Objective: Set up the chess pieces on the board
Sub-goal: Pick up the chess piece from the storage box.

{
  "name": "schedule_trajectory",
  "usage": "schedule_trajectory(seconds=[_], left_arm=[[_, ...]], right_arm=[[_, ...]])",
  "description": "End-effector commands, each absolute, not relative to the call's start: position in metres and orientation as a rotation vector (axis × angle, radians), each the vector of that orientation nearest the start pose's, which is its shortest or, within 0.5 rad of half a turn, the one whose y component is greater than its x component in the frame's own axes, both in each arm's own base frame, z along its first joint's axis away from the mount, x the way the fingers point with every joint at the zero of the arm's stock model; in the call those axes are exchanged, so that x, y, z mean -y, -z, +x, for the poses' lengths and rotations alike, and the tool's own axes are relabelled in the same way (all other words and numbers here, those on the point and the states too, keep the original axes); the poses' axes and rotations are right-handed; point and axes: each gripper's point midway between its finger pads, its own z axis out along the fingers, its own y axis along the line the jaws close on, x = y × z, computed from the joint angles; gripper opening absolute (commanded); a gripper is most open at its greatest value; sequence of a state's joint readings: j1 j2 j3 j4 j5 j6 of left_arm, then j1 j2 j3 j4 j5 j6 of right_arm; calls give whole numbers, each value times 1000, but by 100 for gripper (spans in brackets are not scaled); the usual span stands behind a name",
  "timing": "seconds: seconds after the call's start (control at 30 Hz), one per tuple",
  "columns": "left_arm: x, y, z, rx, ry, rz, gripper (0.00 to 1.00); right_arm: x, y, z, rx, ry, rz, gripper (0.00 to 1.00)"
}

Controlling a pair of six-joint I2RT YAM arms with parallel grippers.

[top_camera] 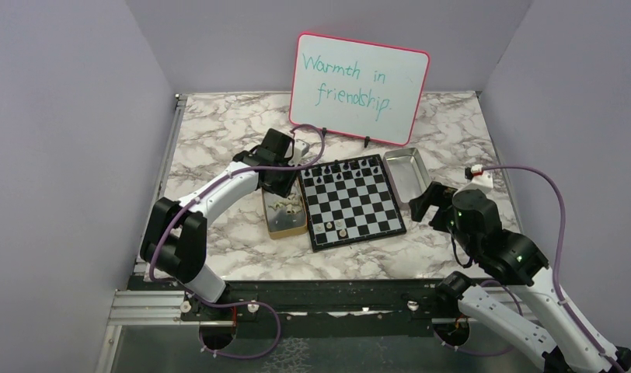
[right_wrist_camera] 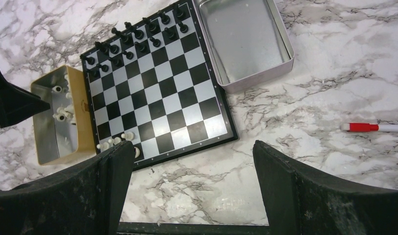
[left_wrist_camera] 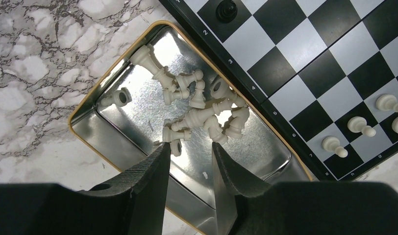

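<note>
The cream chess pieces (left_wrist_camera: 202, 110) lie mostly in a tumbled heap just ahead of the left claw (left_wrist_camera: 189, 147). One of them lies below its fingertips (left_wrist_camera: 162, 147), nearer the left one. That claw is parted a little and clamps nothing. Four more cream men (left_wrist_camera: 363, 127) stand ahead and to its right, in a corner of the board (right_wrist_camera: 158, 83). The black pieces (right_wrist_camera: 133, 41) fill the two rows at the board's opposite edge, and the squares between are open.

The heap sits in a tan box (left_wrist_camera: 84, 117) with a shiny floor. The box's long side lies just beside the board's edge, and the left claw hangs over its floor.

The right claw (right_wrist_camera: 192, 147) is spread wide over bare marble bench (right_wrist_camera: 334, 58), short of the board's near-right corner. Ahead and to its right a silver tray (right_wrist_camera: 256, 81) sits against the board. A red-capped marker (right_wrist_camera: 368, 127) lies well to the right.
</note>
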State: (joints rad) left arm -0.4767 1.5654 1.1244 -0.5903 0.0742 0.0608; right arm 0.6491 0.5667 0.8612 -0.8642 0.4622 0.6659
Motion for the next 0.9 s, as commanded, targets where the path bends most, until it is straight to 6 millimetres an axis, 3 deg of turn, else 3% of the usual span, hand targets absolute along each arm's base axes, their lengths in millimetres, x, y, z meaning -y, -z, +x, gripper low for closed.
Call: schedule_trajectory(seconds=[0.0,0.23,0.47,0.63,0.87], left_arm=[[177,-103,322,-2487,265,633,38],[176,-148,335,-2400,276,423,42],[180,-168,328,-2367,372,365,42],[175,-162,323,-2380,352,366,42],[173,-140,334,-2434,308,311,36]], right_arm=[[-81,-227,193,-2072,-329,294,95],[-95,-220,201,-2106,-346,258,95],[-108,-214,207,-2130,-375,232,95],[-109,-211,207,-2119,-382,214,95],[-104,-223,203,-2095,-379,187,95]])
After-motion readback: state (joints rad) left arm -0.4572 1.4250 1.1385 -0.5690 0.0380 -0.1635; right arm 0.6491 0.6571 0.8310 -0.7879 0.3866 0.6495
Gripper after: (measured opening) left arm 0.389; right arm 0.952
